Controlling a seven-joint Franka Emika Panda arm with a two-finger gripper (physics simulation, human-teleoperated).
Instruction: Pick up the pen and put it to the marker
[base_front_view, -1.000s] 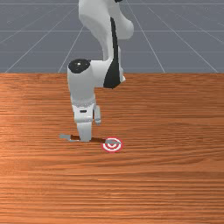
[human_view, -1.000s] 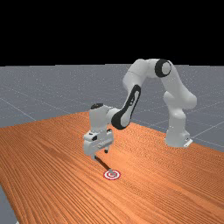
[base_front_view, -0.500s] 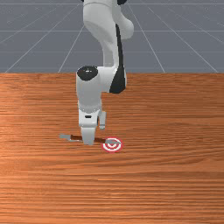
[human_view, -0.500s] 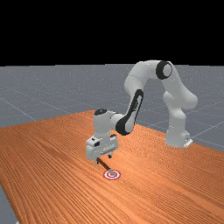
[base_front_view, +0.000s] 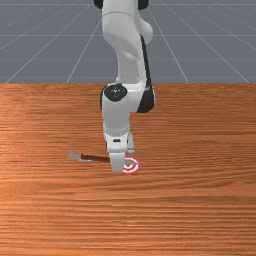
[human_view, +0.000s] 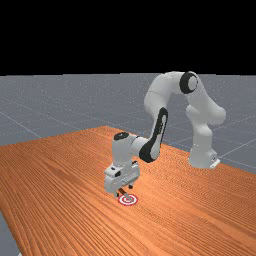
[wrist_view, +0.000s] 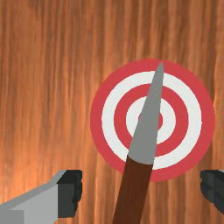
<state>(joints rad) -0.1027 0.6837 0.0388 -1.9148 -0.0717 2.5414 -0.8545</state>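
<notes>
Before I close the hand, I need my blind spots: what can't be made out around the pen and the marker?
- Front view: the hand hides a stretch of the pen and the marker's edge on the front view's left.
- Far view: the pen's rear end is hidden behind the hand.
- Wrist view: the bottom edge cuts off the pen's rear.
- Wrist view: looking down masks any gap beneath the pen's tip.

Soft sheen on the table (human_view: 162, 187)

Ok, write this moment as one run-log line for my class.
jaws: open, one each side of pen | tip: over marker | grasp: not yet made
</notes>
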